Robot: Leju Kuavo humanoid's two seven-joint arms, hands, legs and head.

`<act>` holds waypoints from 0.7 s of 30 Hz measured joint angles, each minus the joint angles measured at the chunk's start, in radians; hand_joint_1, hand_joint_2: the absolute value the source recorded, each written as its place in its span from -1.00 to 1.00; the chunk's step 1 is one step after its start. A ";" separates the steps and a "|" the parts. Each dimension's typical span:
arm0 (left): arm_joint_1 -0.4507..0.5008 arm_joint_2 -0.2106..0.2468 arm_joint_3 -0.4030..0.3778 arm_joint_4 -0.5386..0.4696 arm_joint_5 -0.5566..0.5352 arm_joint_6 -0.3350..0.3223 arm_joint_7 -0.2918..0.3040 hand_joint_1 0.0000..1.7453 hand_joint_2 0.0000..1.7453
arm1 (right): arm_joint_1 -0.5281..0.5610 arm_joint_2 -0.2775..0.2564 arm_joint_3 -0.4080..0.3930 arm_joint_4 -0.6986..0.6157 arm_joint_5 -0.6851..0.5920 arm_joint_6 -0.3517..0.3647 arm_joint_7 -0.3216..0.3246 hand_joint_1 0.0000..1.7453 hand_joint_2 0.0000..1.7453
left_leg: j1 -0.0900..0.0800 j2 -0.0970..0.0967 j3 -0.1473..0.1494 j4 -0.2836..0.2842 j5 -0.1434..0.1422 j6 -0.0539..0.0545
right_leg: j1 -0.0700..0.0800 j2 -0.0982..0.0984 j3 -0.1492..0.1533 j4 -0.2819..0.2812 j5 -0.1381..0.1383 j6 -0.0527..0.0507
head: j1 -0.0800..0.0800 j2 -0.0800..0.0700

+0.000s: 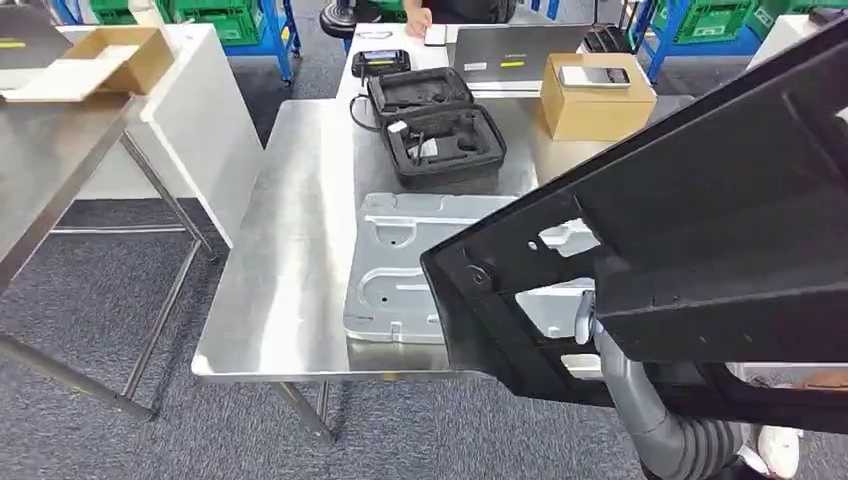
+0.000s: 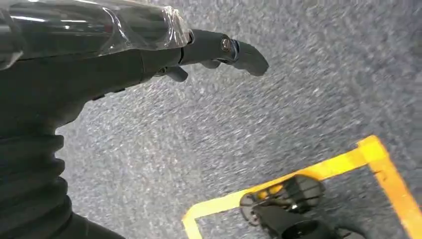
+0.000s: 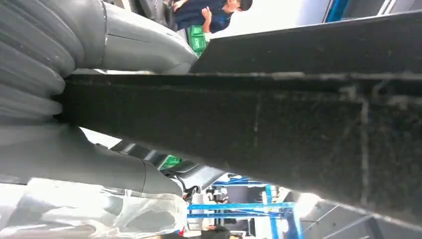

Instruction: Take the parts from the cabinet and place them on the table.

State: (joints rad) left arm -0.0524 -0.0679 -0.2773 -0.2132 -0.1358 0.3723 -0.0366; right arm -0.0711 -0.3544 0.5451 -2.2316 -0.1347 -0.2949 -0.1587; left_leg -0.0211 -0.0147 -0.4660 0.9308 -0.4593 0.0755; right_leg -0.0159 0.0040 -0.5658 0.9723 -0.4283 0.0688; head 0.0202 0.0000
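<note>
A large black frame part [image 1: 700,230] with cut-outs hangs tilted over the right front of the steel table [image 1: 290,250]. My right hand [image 1: 592,322] grips it from below; in the right wrist view the hand [image 3: 89,159] clasps the part's black edge [image 3: 273,119] between thumb and fingers. A light grey pressed metal part [image 1: 400,270] lies flat on the table, partly hidden under the black one. My left hand [image 2: 209,50] hangs over the grey carpet, fingers stretched out, holding nothing.
An open black case [image 1: 440,125], a cardboard box [image 1: 595,100] with a phone on it and a grey laptop [image 1: 515,55] occupy the table's far end, where a person [image 1: 420,15] stands. A second steel table [image 1: 50,170] stands left. Yellow floor tape [image 2: 298,174] runs below my left hand.
</note>
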 joint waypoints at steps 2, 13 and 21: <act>-0.004 -0.001 0.000 0.000 0.000 0.000 0.000 -1.00 1.00 | 0.002 -0.001 -0.001 -0.002 0.001 0.000 0.000 1.00 1.00 | 0.000 0.003 -0.007 0.002 -0.012 -0.015 | 0.006 -0.001 0.001 -0.010 0.001 -0.027 | 0.002 0.000; 0.001 -0.004 -0.002 0.000 0.007 -0.009 -0.012 -1.00 1.00 | 0.011 -0.069 -0.061 -0.014 0.220 -0.040 0.194 1.00 1.00 | 0.020 0.005 -0.187 0.189 0.010 -0.046 | 0.002 0.004 0.067 -0.016 -0.050 -0.049 | -0.007 0.000; 0.000 -0.005 -0.008 0.000 0.013 -0.016 -0.013 -1.00 1.00 | 0.010 -0.203 -0.186 -0.013 0.662 0.047 0.470 1.00 1.00 | 0.012 0.003 -0.117 0.020 0.072 -0.006 | -0.001 0.003 0.079 0.010 -0.100 -0.011 | -0.005 0.000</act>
State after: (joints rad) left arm -0.0525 -0.0725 -0.2853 -0.2129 -0.1228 0.3563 -0.0496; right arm -0.0611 -0.5574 0.3593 -2.2450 0.5272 -0.2479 0.3111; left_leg -0.0092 -0.0117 -0.5833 0.9512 -0.3869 0.0696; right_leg -0.0169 0.0074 -0.4873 0.9827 -0.5283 0.0580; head 0.0156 0.0000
